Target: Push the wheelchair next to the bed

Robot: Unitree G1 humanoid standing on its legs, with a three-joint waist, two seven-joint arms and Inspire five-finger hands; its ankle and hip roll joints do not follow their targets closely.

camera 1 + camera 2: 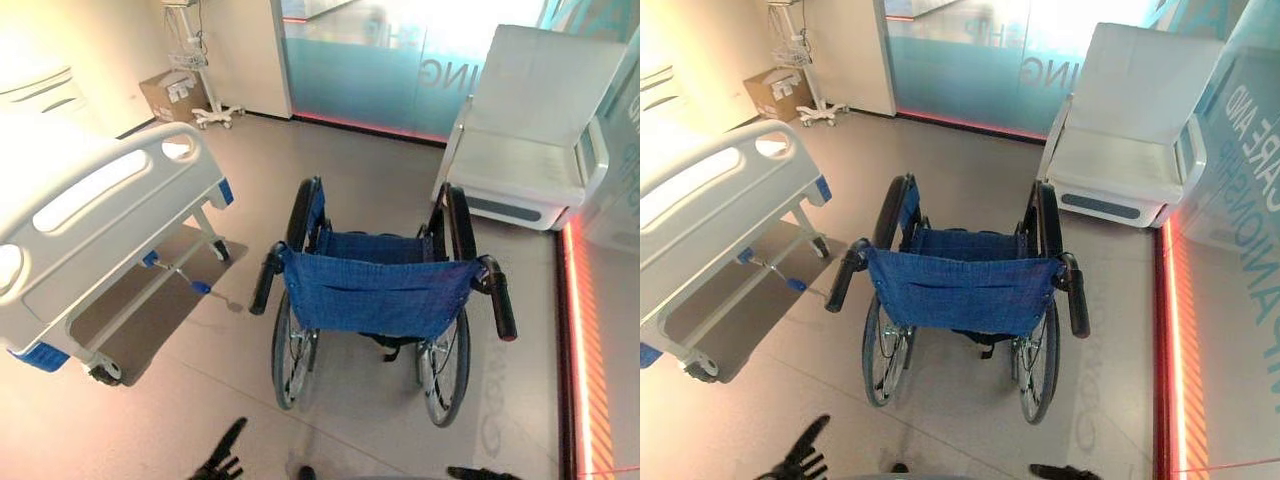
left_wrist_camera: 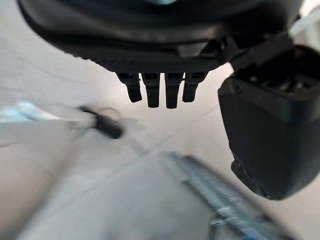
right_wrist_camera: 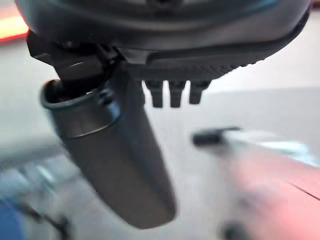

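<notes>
A wheelchair with a blue fabric back [image 1: 378,292] stands on the floor in front of me, its back towards me. Its black push handles stick out at the left [image 1: 265,280] and the right [image 1: 502,300]. The white hospital bed [image 1: 100,200] is off to the left, its footboard about a wheel's width from the chair. My left hand [image 1: 225,455] hangs low behind the left wheel with straight fingers [image 2: 159,89] and holds nothing. My right hand [image 1: 480,472] is low behind the right wheel, also open [image 3: 125,165] and apart from the handles.
A white armchair [image 1: 530,130] stands beyond the wheelchair at the right. A red light strip [image 1: 575,340] runs along the floor on the right side. A cardboard box [image 1: 170,95] and a wheeled stand [image 1: 215,115] sit by the far wall.
</notes>
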